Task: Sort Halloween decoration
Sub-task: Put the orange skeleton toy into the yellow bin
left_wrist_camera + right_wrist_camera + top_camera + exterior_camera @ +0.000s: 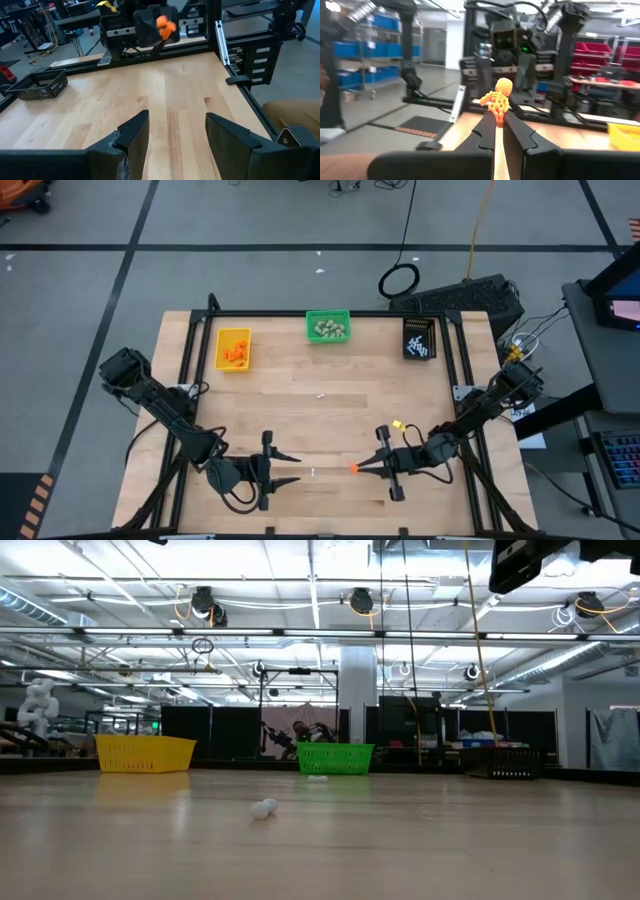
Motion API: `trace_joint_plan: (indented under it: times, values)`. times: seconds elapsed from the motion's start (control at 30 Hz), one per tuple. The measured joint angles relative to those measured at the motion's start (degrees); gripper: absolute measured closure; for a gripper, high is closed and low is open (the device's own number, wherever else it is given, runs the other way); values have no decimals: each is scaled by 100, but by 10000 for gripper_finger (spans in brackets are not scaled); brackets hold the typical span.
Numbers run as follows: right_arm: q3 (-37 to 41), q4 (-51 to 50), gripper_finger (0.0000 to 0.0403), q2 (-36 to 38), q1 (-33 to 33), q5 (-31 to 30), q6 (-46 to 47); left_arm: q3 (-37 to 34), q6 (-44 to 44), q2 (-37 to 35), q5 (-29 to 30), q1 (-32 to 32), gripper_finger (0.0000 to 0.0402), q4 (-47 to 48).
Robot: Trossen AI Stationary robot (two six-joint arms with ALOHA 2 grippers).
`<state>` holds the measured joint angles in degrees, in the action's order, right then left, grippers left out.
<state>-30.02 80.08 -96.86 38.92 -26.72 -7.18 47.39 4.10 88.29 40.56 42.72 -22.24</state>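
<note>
My right gripper (pixel 360 467) hovers near the table's front edge, right of centre, shut on a small orange skeleton figure (pixel 499 96), one piece of the Halloween decoration. That figure also shows in the left wrist view (pixel 166 27). My left gripper (pixel 292 468) faces it from the left with its fingers open and nothing between them (pixel 175 137). At the far edge, a yellow bin (pixel 234 348) holds orange bits, a green bin (pixel 328 327) holds beige lumps and a black bin (pixel 419 338) holds white sticks. My right gripper pinches the skeleton's lower end (pixel 498 116) between its two fingertips. The fingers come about level from the table's right, pointing toward the left arm. The figure stands up past the fingertips, head end away from them, lifted clear of the table.
A small white piece (pixel 321 394) lies on the wood mid-table, and another (pixel 313 472) between the two grippers; the low view shows a white lump (pixel 263 808) on the tabletop. A black frame (pixel 300 313) runs along the table's edges.
</note>
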Motion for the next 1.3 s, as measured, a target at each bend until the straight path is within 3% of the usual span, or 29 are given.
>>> trace_joint_plan:
  times: [0.2,0.4,0.6,0.8,1.03,1.3]
  values:
    - [0,-279,401,0,-16,-751,-17,-1,-48,0,-1,-5,208,-216]
    - [0,-369,401,0,-147,-785,-18,-1,-140,-2,-3,-117,208,-417]
    - [-155,-552,401,0,-254,-784,-338,-1,655,-2,-7,-364,208,-562]
    - [-974,-1861,401,0,-251,-813,-1012,-3,1517,237,2,-549,208,-1075]
    - [-1968,-3764,401,0,-251,-1803,-1019,-2,2092,348,9,-598,208,-1579]
    - [-2365,-4281,401,0,-259,-2008,-1070,-1,2803,348,26,-722,208,-1636]
